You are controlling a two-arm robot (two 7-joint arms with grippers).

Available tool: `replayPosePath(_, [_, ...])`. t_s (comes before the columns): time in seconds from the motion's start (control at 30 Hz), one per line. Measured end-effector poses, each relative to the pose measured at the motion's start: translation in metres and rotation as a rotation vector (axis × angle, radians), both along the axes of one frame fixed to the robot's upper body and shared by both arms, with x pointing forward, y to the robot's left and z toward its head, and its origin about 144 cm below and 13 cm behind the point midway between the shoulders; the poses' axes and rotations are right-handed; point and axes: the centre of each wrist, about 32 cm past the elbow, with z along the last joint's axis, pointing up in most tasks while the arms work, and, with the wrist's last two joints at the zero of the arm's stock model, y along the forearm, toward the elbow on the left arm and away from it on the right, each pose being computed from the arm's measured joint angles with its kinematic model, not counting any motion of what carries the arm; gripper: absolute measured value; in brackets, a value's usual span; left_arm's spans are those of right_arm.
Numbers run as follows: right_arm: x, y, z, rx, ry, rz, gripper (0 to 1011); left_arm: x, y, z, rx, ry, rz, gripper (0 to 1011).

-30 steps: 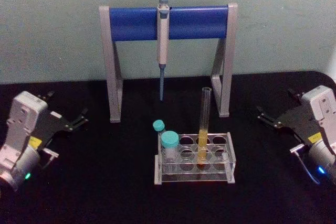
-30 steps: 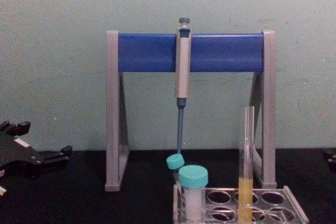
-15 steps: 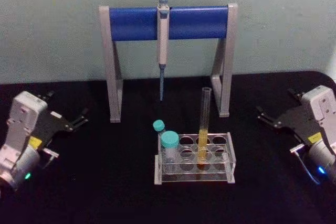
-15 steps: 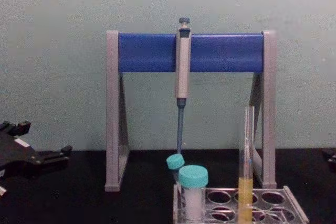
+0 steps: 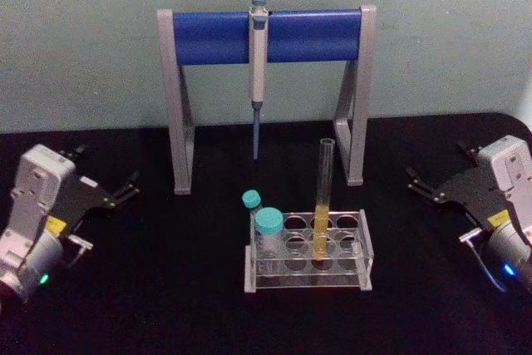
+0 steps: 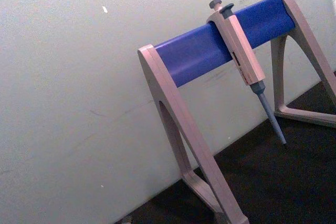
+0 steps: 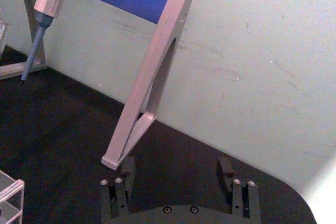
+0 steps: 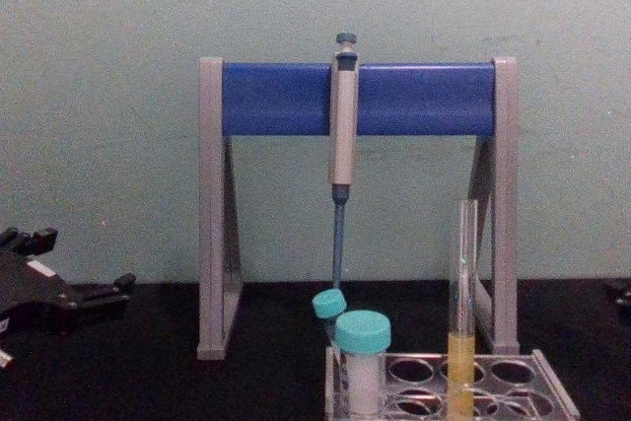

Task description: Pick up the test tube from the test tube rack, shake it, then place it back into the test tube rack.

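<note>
Two grippers sit well apart from the work, one on each side. The test tube (image 5: 322, 205) stands upright in a hole of the test tube rack (image 5: 307, 278), roughly midway between the left gripper (image 5: 104, 168) and the right gripper (image 5: 436, 164), touched by neither. Yellow-orange liquid fills its lower part, and its open top rises well above the rack's top plate.

The left gripper's jaws are spread and hold nothing; they point forward and inward, toward the wall behind the rack. The right gripper's jaws are also spread and empty. In its wrist view the two black fingers (image 7: 226, 171) stand apart with bare black table (image 5: 166, 305) between them.

Two teal-capped vials (image 5: 268, 224) fill the end of the rack nearest the left jaws. Beyond the rack, farther from both sets of jaws, a grey-blue pipette (image 5: 258, 64) hangs from the blue crossbar of a grey stand (image 5: 179, 122).

Each gripper body carries a small yellow sticker (image 5: 54, 226) — its print is too small to read.

In the chest view the picture's edge cuts off the rack's lower part, and the right gripper is a dark sliver at the border — its jaws cannot be made out there.
</note>
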Motion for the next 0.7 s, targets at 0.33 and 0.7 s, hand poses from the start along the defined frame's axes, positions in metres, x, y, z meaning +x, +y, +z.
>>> replayPosePath(0.33, [0.0, 0.0, 0.0, 0.0, 0.0, 0.0, 1000, 0.0, 0.0, 0.0, 0.0, 0.0, 0.0, 1010])
replayPosePath(0.7, [0.0, 0.0, 0.0, 0.0, 0.0, 0.0, 1000, 0.0, 0.0, 0.0, 0.0, 0.0, 0.0, 1010])
